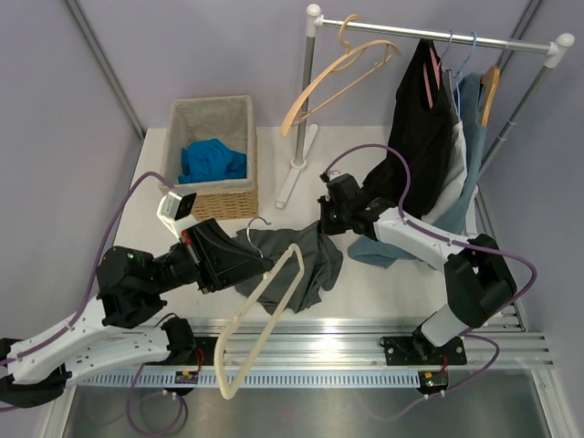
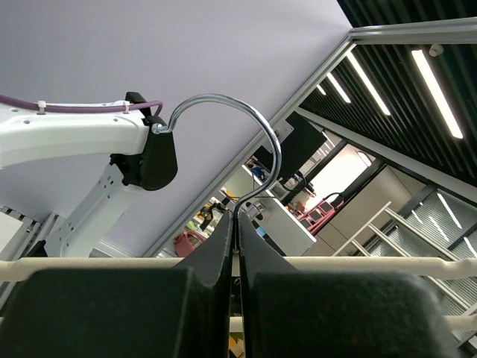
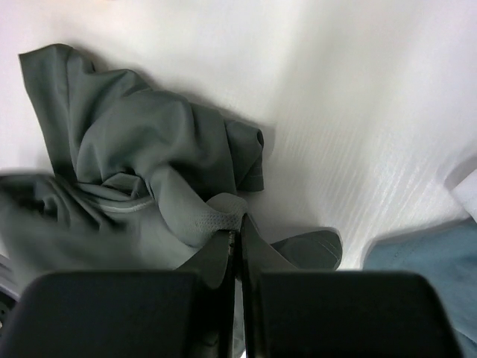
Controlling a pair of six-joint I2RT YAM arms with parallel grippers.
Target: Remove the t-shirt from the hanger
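Left pincer [image 2: 237,224] grips hanger [image 2: 358,265], right pincer [image 3: 237,233] t-shirt [image 3: 134,156]; basket [image 1: 224,203] holds cloth [image 1: 213,160].

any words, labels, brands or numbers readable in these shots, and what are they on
No text can be read in any view.
The grey t-shirt: no print or label shows.
The cream wooden hanger: no marking shows.
The small circuit board on the metal rail: any print is too small to read.
The background room in the left wrist view: too blurred to read.
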